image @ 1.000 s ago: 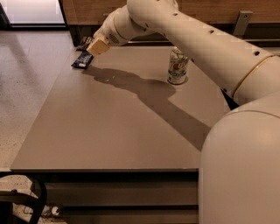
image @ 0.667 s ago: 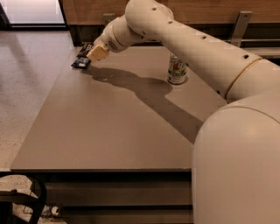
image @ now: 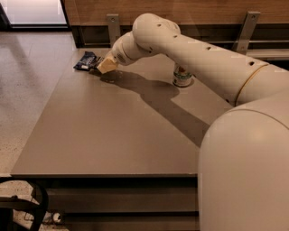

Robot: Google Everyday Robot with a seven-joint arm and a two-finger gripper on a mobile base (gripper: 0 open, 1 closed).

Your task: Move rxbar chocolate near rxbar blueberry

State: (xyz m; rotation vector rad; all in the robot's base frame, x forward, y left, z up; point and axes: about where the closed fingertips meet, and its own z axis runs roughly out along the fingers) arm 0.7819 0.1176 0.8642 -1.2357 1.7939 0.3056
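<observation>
The single camera looks from high above the near edge of the table (image: 113, 135), facing down and forward across its top toward the wood-panelled wall (image: 203, 11) behind, with floor (image: 27, 81) showing at the left. It sits close behind the arm (image: 216, 67), whose bulk fills the lower right foreground. The gripper (image: 104, 66) appears farthest from the lens, over the table's far left corner.

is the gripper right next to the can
No, the gripper is at the far left corner of the table by a dark wrapper, apart from the can.
</observation>
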